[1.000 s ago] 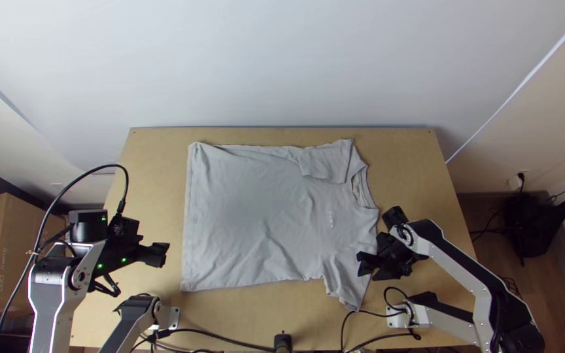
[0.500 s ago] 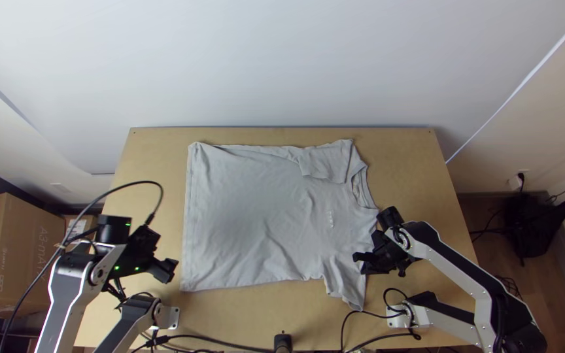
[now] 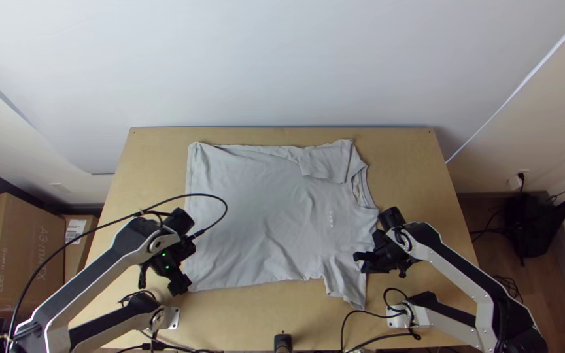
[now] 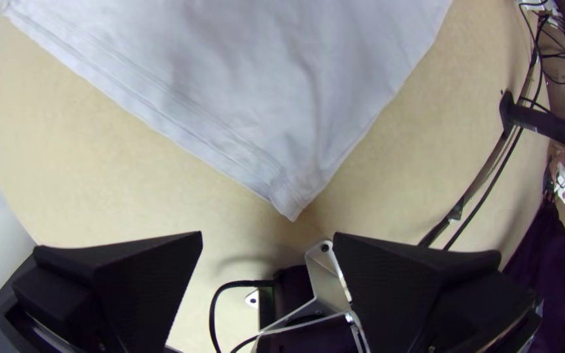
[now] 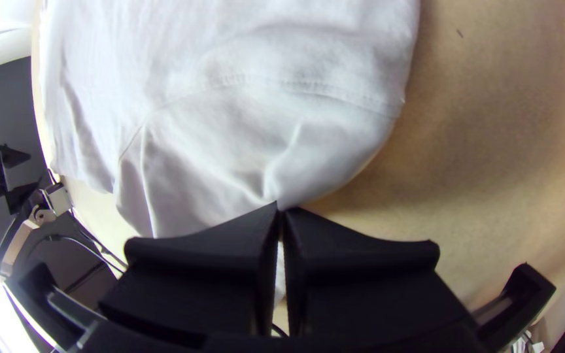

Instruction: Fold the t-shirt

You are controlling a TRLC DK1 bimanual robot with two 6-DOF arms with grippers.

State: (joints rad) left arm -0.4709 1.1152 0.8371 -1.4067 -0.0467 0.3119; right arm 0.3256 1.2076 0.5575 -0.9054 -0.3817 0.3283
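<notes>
Jaws of my left gripper (image 4: pixel 268 234) are spread wide, holding nothing, just beside the hem corner at the lower left of the t-shirt (image 3: pixel 250 202); I judge they are placed there to take that corner for the next fold. The shirt lies mostly spread in the middle of the frame, hem toward the left and collar (image 3: pixel 359 188) toward the right, its upper sleeve (image 3: pixel 325 162) turned in over the body, probably to square that side. On the right, my right gripper (image 5: pixel 280 206) has its jaws pressed together on a pinch of cloth near the lower sleeve (image 3: pixel 344 281), so I'd expect both ends of the near side to lift together.

Beneath it all is the light wooden tabletop (image 3: pixel 413 163). Around it I see a cardboard box (image 3: pixel 14 252) at the lower left, a pale wall (image 3: pixel 282 65) across the top, and a black bag-like thing (image 3: pixel 534 222) at the right.
</notes>
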